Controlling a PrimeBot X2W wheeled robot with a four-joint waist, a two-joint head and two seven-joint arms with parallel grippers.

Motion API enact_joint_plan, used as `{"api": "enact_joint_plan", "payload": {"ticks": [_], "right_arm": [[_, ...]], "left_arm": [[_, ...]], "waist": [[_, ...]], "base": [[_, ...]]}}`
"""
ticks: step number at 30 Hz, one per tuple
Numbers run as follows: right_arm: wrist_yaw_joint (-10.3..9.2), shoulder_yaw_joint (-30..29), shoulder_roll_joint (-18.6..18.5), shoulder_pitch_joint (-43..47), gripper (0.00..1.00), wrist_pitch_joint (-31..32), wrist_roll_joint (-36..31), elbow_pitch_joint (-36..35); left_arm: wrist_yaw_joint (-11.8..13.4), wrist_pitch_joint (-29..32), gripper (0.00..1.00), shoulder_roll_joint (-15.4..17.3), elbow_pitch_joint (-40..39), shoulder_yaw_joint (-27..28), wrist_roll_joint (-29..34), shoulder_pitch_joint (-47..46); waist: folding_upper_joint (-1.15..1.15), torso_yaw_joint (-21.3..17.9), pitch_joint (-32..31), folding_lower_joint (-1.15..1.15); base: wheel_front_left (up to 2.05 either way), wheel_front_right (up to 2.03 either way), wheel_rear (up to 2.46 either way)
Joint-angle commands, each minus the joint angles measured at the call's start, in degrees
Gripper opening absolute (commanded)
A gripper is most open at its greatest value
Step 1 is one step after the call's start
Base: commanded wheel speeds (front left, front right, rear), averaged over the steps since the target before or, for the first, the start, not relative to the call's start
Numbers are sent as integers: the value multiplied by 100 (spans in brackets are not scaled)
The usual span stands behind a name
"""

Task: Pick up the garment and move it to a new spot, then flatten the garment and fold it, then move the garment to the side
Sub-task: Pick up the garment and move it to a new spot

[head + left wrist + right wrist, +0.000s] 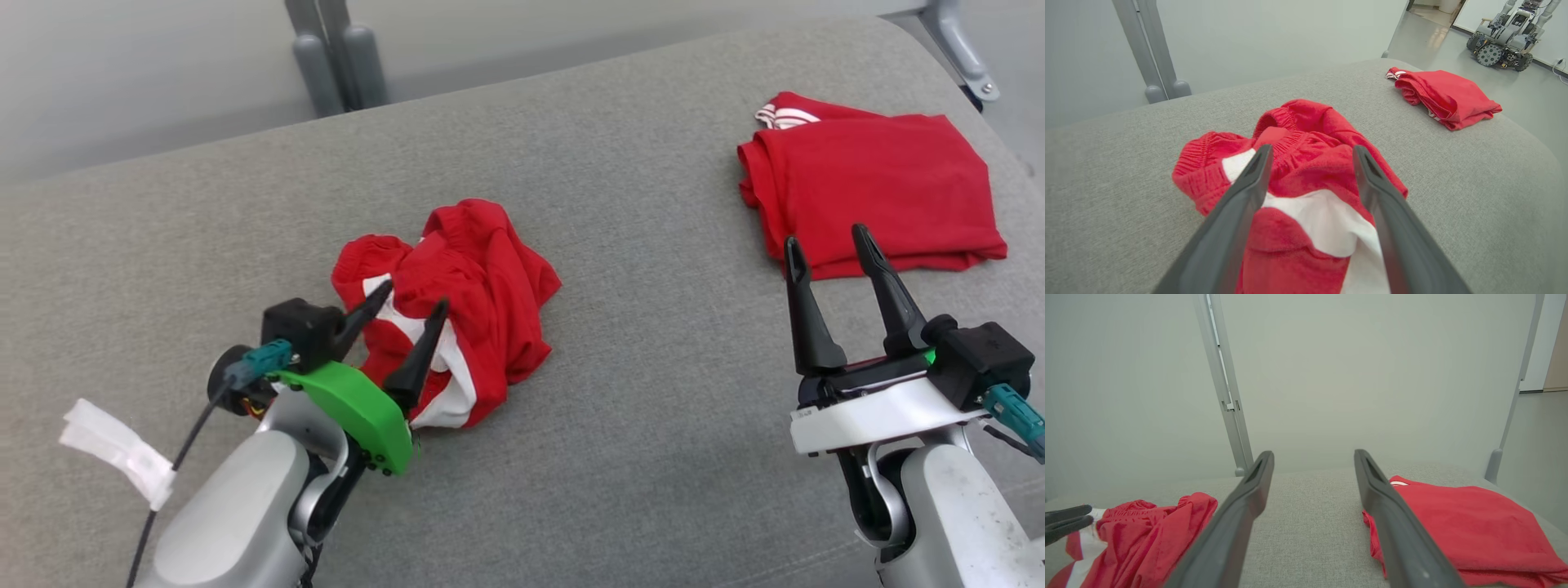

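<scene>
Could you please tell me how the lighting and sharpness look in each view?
Head view: soft, even light, faint shadow under the crumpled garment, sharp. Left wrist view: wide-angle bowing of the cushion; left claw looms large. Right wrist view: no glare, folded garment crisp.

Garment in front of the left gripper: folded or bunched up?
Bunched up. The garment lies in a crumpled heap, its elastic waistband and white panel twisted together, nothing laid flat.

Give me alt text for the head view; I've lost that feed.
A crumpled red-and-white garment lies centrally on a grey padded surface, with the open left tool over its near side. A folded red garment lies at far right, beyond the open right tool.
</scene>
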Motion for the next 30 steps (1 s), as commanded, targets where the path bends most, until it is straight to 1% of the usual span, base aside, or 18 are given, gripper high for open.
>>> {"api": "enact_joint_plan", "payload": {"ticks": [1, 5, 7, 11, 16, 18, 21, 23, 25, 28, 30], "right_arm": [[1, 2, -31, 85, 100, 23, 12, -4], [1, 1, -67, 137, 100, 89, 16, -27], [1, -8, -75, 169, 100, 109, 10, -47], [1, 0, -64, 271, 100, 147, 20, -71], [1, 78, -45, 373, 100, 151, 35, -49], [1, 77, -40, 394, 100, 149, 43, -59], [1, 106, -4, 429, 100, 139, 51, -68], [1, 121, 20, 456, 100, 128, 68, -65], [1, 118, 49, 489, 100, 109, 79, -50], [1, 70, 59, 559, 100, 96, 99, -22], [1, 18, 55, 618, 100, 86, 99, -5]], "left_arm": [[31, -53, 100, 64, -99, 84, -82, 92], [206, -129, 100, 298, -551, 321, -200, 283], [362, -209, 100, 451, -814, 473, -212, 415], [741, -448, 100, 738, -1341, 857, -256, 755], [1177, -767, 100, 948, -1930, 1393, -441, 1404], [1363, -875, 100, 1024, -2146, 1582, -397, 1681], [1587, -983, 100, 1082, -2378, 1884, -318, 2064], [1705, -1025, 100, 1133, -2477, 2053, -157, 2306], [1803, -1056, 100, 1085, -2580, 2240, -50, 2564], [1839, -1060, 100, 1016, -2694, 2466, 222, 2838], [1793, -1061, 100, 926, -2728, 2599, 346, 3013]], "waist": [[0, 182, -139, 0], [0, 347, -221, 0], [0, 418, -260, 0], [0, 538, -339, 0], [0, 591, -487, 0], [0, 605, -530, 0], [0, 607, -556, 0], [0, 602, -574, 0], [0, 602, -592, 0], [0, 611, -614, 0], [0, 621, -621, 0]], "base": [[0, 0, 0], [0, 0, 0], [0, 0, 0], [0, 0, 0], [0, 0, 0], [0, 0, 0], [0, 0, 0], [0, 0, 0], [0, 0, 0], [0, 0, 0], [0, 0, 0]]}}
